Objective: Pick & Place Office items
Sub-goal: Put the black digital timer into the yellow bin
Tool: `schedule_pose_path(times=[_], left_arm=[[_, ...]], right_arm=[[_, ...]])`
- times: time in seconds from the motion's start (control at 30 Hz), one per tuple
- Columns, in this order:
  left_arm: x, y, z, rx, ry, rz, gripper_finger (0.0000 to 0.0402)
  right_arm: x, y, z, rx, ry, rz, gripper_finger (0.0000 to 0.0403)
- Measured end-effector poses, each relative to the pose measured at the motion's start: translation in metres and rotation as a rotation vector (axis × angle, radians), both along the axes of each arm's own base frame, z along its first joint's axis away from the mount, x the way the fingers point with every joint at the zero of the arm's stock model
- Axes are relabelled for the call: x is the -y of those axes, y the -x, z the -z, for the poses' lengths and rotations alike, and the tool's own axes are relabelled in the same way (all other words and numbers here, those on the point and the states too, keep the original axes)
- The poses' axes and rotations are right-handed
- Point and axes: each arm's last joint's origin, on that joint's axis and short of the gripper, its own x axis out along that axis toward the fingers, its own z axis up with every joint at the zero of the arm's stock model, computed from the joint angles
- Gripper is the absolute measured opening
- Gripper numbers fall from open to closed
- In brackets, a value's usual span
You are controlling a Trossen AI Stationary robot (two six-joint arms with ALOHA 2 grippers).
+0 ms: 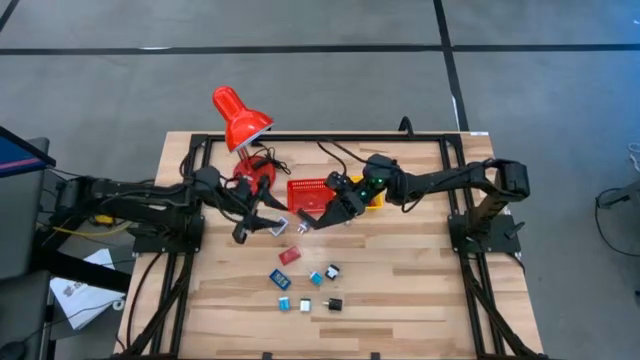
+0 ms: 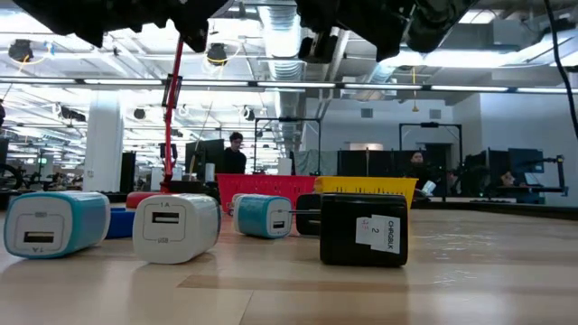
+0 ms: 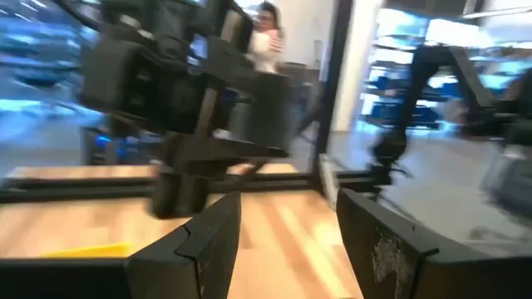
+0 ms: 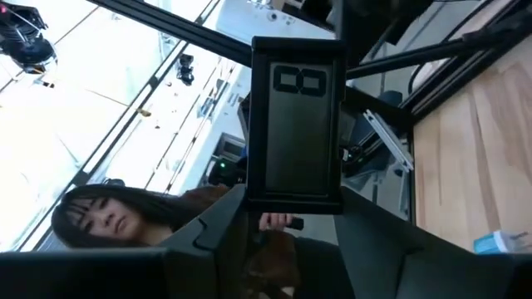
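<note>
The right gripper [image 1: 318, 216] is closed on a flat black rectangular block [image 4: 296, 129], held upright between its two dark fingers [image 4: 218, 228]; in the high view it sits just in front of the small red mesh basket [image 1: 307, 192], with the small yellow mesh basket [image 1: 374, 204] mostly hidden under the right arm. The left gripper [image 1: 262, 222] hangs beside it, left of the red basket, with its fingers [image 3: 212, 241] spread apart and nothing between them; its wrist view is blurred. Most of the remaining office items lie loose on the light wooden table [image 1: 420, 290] nearer the front edge: a red flat piece [image 1: 289, 256], a blue piece [image 1: 281, 278], a cyan block [image 1: 315, 278], a black-and-white block [image 1: 332, 270], a cyan piece [image 1: 284, 304], a white block [image 1: 305, 304] and a black cube [image 1: 335, 303]. In the low view the black cube [image 2: 363, 229] hides part of the pieces behind it. The red desk lamp [image 1: 240, 118] stands at the rear left. Bare tabletop lies on both sides of the cluster and along the right half. A person [image 4: 96, 218] shows beyond the table.
</note>
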Motion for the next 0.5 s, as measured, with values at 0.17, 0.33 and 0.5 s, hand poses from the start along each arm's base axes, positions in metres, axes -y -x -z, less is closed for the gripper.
schedule_pose_path(times=[0.17, 0.33, 0.5], left_arm=[[-0.0018, -0.0034, 0.0024, -0.013, 0.025, -0.005, 0.0195], [-0.0022, -0.0065, 0.0007, 0.026, 0.019, -0.004, 0.0195], [-0.0026, -0.0101, 0.0035, 0.025, 0.011, -0.005, 0.0195]], right_arm=[[0.0000, 0.0006, -0.0013, -0.007, -0.013, 0.004, 0.0146], [-0.0005, -0.0013, 0.0038, -0.056, -0.033, 0.015, 0.0160], [0.0017, -0.0016, 0.0050, -0.073, -0.038, 0.031, 0.0147]])
